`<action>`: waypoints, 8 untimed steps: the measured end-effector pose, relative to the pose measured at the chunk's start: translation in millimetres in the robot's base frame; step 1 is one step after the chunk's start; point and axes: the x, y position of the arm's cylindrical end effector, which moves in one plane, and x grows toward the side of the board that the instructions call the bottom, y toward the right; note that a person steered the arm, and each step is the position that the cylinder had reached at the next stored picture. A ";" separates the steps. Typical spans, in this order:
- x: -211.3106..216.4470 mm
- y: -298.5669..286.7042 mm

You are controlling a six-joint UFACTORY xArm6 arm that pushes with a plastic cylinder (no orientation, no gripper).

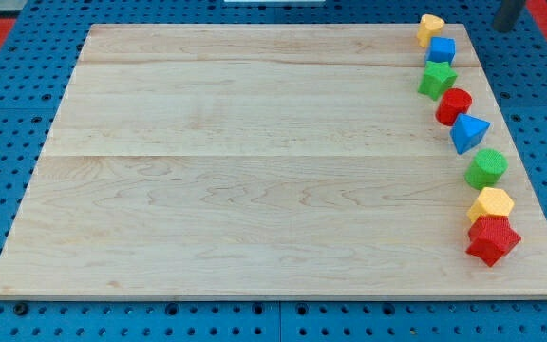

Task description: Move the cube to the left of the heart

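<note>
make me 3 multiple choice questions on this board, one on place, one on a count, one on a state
1. Where do the blocks sit on the board?
A. along the view's right edge
B. centre
C. view's left edge

2. How many blocks are red?
A. one
B. two
C. four

3. My tip is:
A. pressing the blue cube
B. apart from all blocks, at the view's top right
C. between the green blocks

Key: 1 A, all eight line that edge; 2 B, the red cylinder and red star; 3 B, a gap separates it from the blue cube and yellow heart.
</note>
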 end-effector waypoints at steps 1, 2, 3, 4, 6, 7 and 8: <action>-0.4 -50.6; -0.3 -115.8; 8.6 -111.4; 34.0 -49.2; 66.4 -36.2; 66.1 -86.9; 66.1 -117.4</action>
